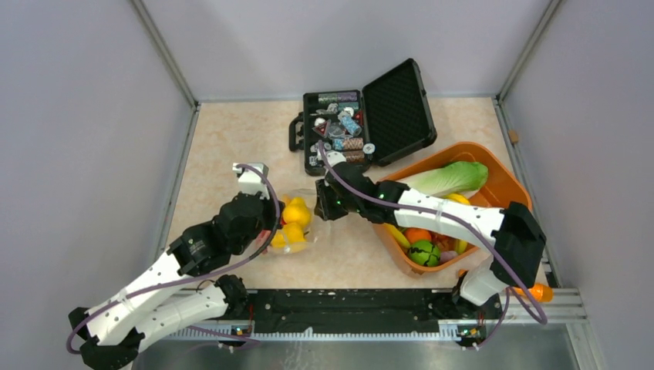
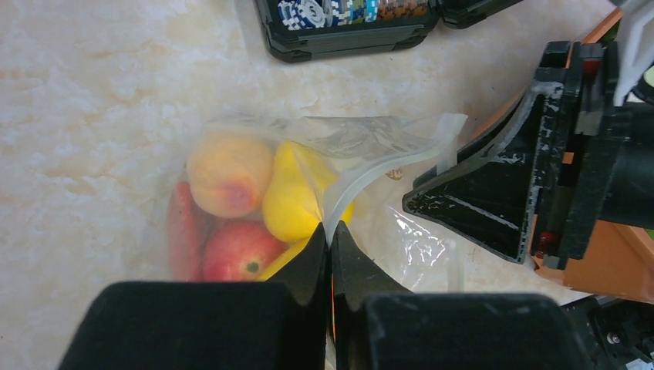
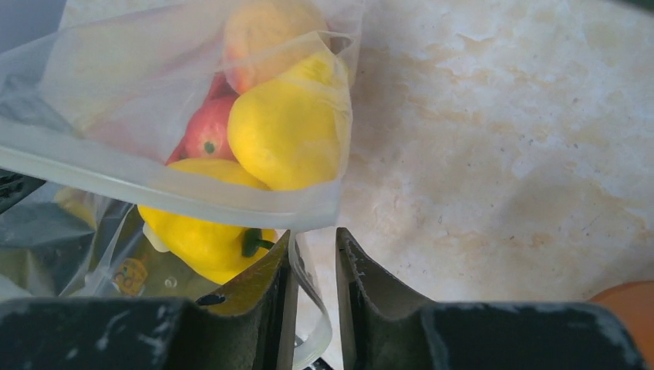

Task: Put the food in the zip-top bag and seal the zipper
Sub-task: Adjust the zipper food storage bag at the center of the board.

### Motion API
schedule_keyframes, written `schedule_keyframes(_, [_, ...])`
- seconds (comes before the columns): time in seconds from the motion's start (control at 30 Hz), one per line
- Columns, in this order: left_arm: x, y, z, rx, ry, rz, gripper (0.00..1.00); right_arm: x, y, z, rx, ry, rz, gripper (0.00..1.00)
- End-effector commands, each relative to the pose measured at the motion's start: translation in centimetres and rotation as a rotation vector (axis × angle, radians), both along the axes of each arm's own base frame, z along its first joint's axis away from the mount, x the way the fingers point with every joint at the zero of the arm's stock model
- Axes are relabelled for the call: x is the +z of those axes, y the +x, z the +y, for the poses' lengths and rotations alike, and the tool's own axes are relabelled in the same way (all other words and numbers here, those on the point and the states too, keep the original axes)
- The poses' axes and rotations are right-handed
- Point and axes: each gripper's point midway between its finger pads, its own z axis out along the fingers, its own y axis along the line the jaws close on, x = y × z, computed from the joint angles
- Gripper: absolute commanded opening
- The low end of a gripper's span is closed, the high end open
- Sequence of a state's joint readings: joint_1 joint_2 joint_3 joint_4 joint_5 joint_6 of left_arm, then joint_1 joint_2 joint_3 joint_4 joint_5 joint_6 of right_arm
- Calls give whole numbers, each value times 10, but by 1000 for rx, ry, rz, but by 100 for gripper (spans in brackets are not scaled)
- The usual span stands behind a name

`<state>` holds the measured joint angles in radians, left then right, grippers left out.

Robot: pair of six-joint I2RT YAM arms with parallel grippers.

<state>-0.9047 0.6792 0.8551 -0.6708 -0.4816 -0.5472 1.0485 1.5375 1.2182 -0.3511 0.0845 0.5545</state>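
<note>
Left fingers (image 2: 330,245): pressed together at the lower centre of the left wrist view, pinching one end of the zipper (image 2: 383,167).
Right fingers (image 3: 345,250): slightly spread at the bottom of the right wrist view. A thin loop of bag plastic hangs loose in the gap and is not clamped.
Zip-top bag (image 1: 302,240): lies on the counter (image 1: 224,139) at centre left of the overhead view, between the two arms' tips.
Zipper path: in the left wrist view the whitish strip curves from the left fingers up to the right, and its far end stands just beside a right finger. In the right wrist view it crosses from the left edge to the centre.
Food in bag: a peach (image 2: 229,173), a yellow fruit (image 3: 285,131) and a red fruit (image 2: 239,250) are packed together behind the strip.
Yellow pepper (image 3: 204,240): green-stemmed, at the bag's mouth, half under the strip; whether it is fully inside cannot be told.
Orange tub (image 1: 505,181): right of centre, holding a leafy green vegetable (image 1: 451,177) and more toy food.
Black case (image 1: 393,108): open at top centre, with poker chips (image 1: 341,131) inside.
</note>
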Motion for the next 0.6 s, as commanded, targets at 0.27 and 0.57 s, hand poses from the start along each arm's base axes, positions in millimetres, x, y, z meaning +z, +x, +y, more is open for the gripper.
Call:
schedule_keyframes(0.27, [3,-2,-61,-204,-140,25,0,-40,13,-50,-184,-68,-22,0])
schedule_keyframes(0.57, [22,6,-60,-187,-111,-9,0,4,15,-53,-164,80,-63,0])
